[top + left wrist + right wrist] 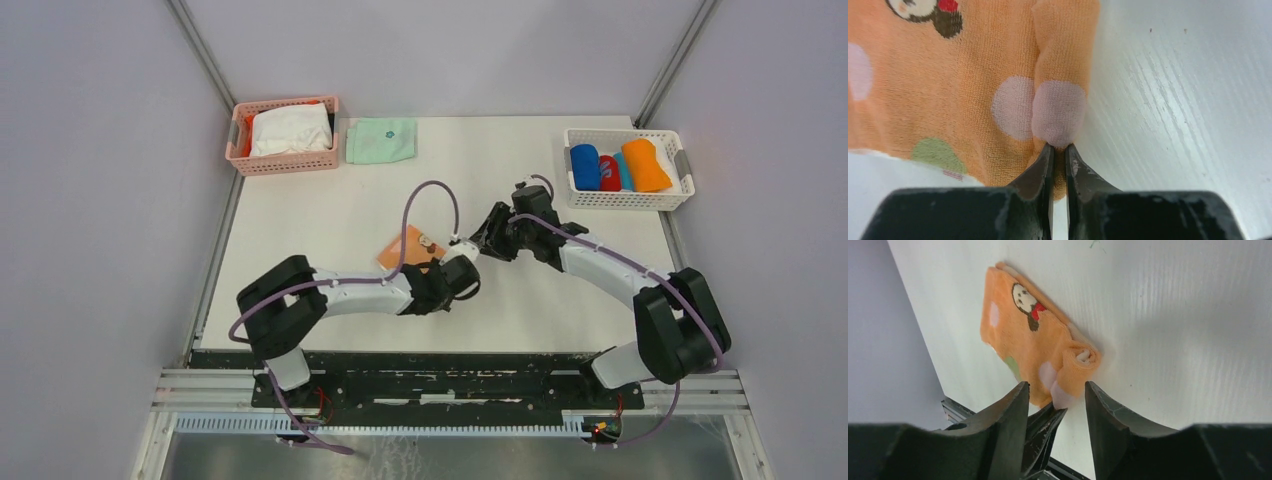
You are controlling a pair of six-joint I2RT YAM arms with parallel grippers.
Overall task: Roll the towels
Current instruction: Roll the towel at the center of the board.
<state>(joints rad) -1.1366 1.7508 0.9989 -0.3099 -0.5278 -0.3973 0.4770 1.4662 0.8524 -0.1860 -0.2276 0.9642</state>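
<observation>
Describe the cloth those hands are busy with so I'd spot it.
On the white table, near its middle, lies a peach towel. Unlike the finished rolls in the white basket, it has pale dots, a cartoon face and only one edge rolled.

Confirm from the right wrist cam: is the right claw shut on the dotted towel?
No: the right claw is open, its jaws wide apart, and only the left claw pinches the rolled edge of the dotted towel.

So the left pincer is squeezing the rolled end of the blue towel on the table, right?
Not quite. The left pincer is squeezing the rolled end of the peach dotted towel on the table, not the blue towel. The left wrist view shows it. The blue towel sits rolled in the white basket.
</observation>
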